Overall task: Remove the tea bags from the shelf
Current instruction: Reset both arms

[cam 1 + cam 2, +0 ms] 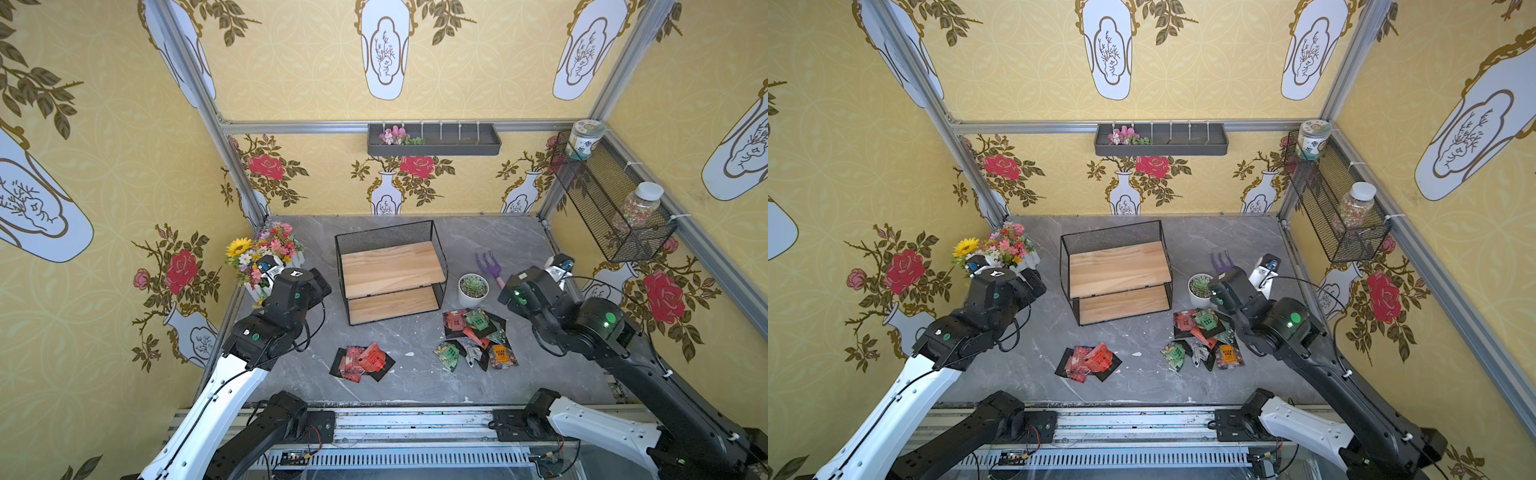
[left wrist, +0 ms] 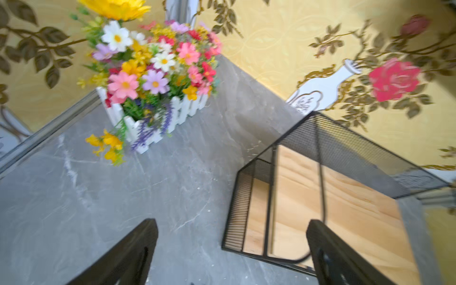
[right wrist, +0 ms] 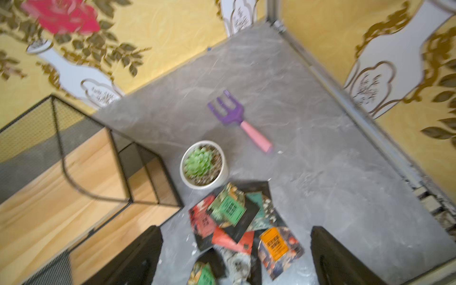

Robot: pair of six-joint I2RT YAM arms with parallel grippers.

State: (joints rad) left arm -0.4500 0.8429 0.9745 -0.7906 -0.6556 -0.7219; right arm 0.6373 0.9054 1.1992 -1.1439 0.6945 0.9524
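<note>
small flat square foil tea bags (image 1: 478, 334) in red, green, orange and silver-white, some black side up: all down on the grey marble-look tabletop (image 1: 415, 382), in two loose overlapping heaps, apart from each other. bigger mixed heap at the right, just in front of the small white pot with a green succulent (image 1: 473, 289), near the right front corner of the shelf. smaller heap (image 1: 362, 360), mostly red over black, in front of the shelf toward its left end, apart from it. two-tier shelf with black wire-mesh frame and two light wooden boards (image 1: 390, 270) upright mid-table, only plain wood on view on both boards, in both top views and in the wrist views

right gripper (image 3: 235, 229) above the mixed heap, jaws spread wide, nothing between them, sachets on view in the gap below. left gripper (image 2: 232, 222) likewise spread wide and holding nothing, over bare tabletop between the shelf's left end and the white picket-fence planter of mixed artificial flowers (image 2: 153, 116)

purple garden fork with a pink handle (image 3: 237, 118) flat on the table just behind the succulent pot. on the back wall, long dark grey tray (image 1: 434, 149) with a few pink blooms at its left end. on the right wall, long black mesh basket (image 1: 598, 195) with two jars. both wrist views blurred
</note>
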